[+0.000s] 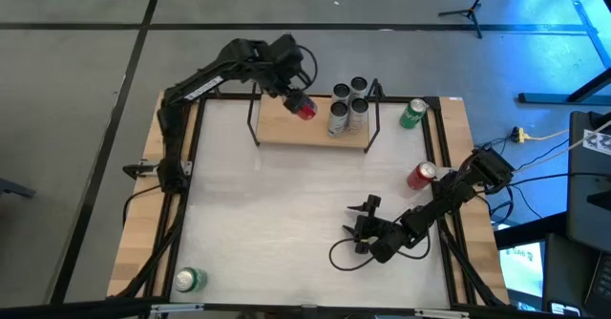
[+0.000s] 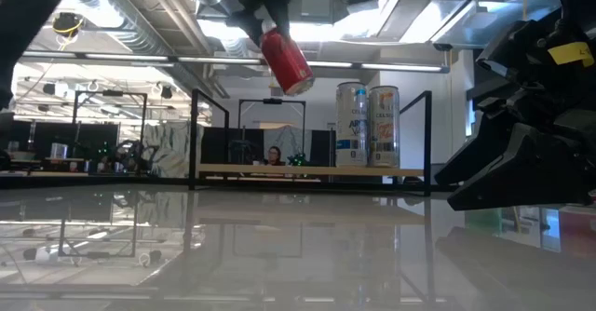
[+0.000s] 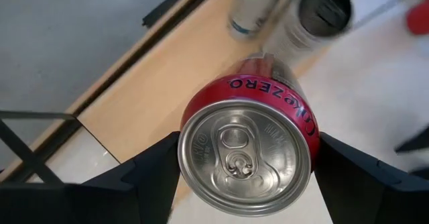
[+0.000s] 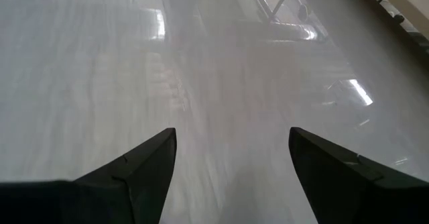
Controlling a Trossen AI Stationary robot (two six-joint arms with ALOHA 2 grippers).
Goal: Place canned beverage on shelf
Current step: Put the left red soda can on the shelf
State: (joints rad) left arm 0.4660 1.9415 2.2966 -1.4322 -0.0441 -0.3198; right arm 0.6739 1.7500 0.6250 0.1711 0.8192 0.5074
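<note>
The left gripper point(image 1: 298, 105) is clamped on a red can point(image 1: 305, 109), one dark finger on each side of its body, and is held in the air over the shelf point(image 1: 286, 128). In the low view the red can point(image 2: 285, 60) is seen tilted, its upper end toward the gripper and its lower end swung down and to the side, well above the light-wood board. Its long axis is therefore neither upright nor flat, and it is judged that it must be brought upright before the can is set down.

Below the can a bare stretch of board is seen in the left wrist view, and just beyond it the silver cans point(image 1: 347, 109) already standing upright on the shelf. The open spot lies beside that cluster, on the side nearer the left arm, which is clearly the closer of the two arms.

The right gripper point(image 1: 361, 225) is parked low over the white tabletop, well away from the shelf, its fingers spread and nothing between them. Other cans, a green can point(image 1: 412, 114) among them, lie off the shelf.
</note>
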